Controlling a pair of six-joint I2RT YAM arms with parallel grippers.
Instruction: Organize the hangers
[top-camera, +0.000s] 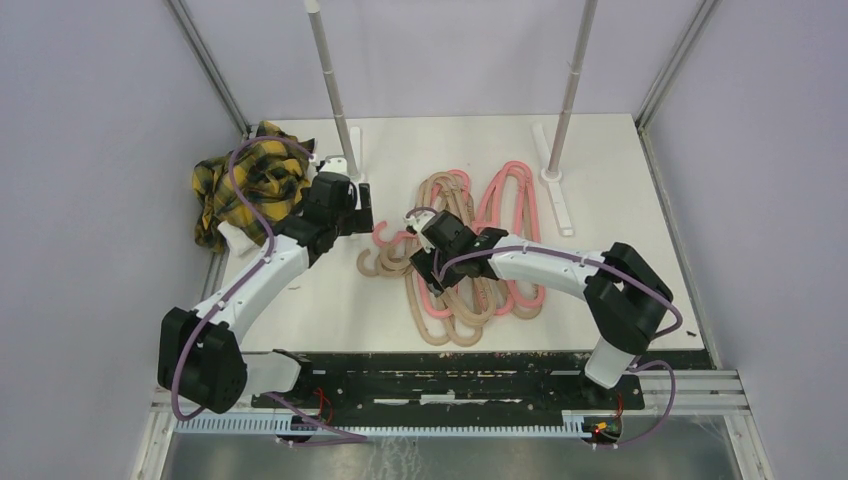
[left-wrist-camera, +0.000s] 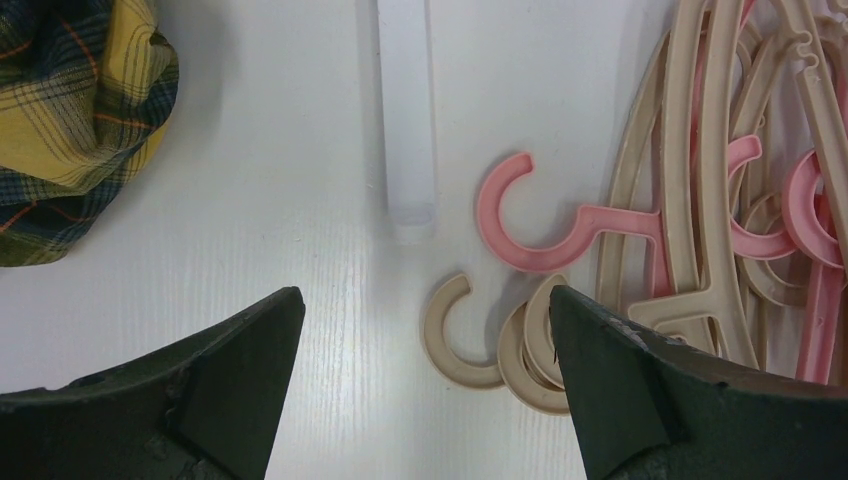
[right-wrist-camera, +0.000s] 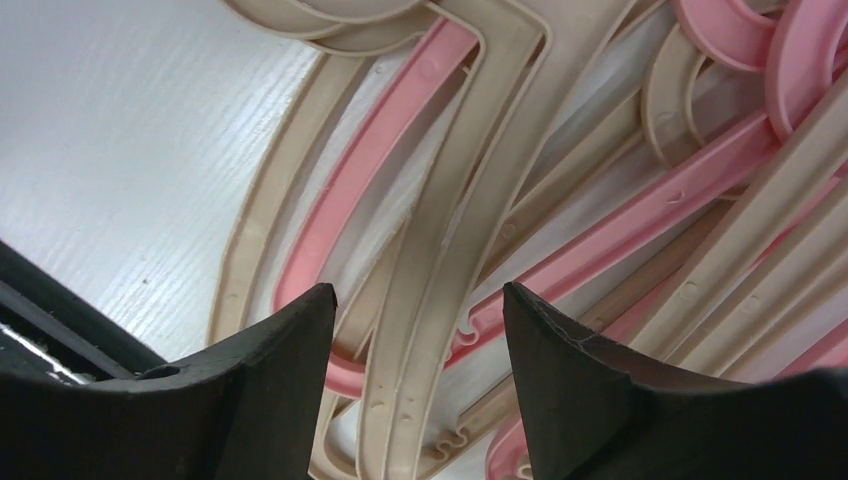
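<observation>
Right wrist: claw (right-wrist-camera: 418, 295) over tangled hangers (right-wrist-camera: 620, 230)

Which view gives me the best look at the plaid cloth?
Top external: the plaid cloth shows almost whole, bunched at the far left, a purple cable crossing it. Left wrist catches only part of it; right wrist shows none.

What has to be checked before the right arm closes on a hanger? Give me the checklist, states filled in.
1. Right gripper open, fingers apart: ok.
2. Beige hanger between its fingers: ok.
3. Only that hanger in the gap: not ok; a pink hanger runs in beside it.
4. Beige hanger free of the hanger pile: not ok, interlaced.
5. Left gripper open and empty: ok.
6. Plaid cloth apart from the pile: ok.
</observation>
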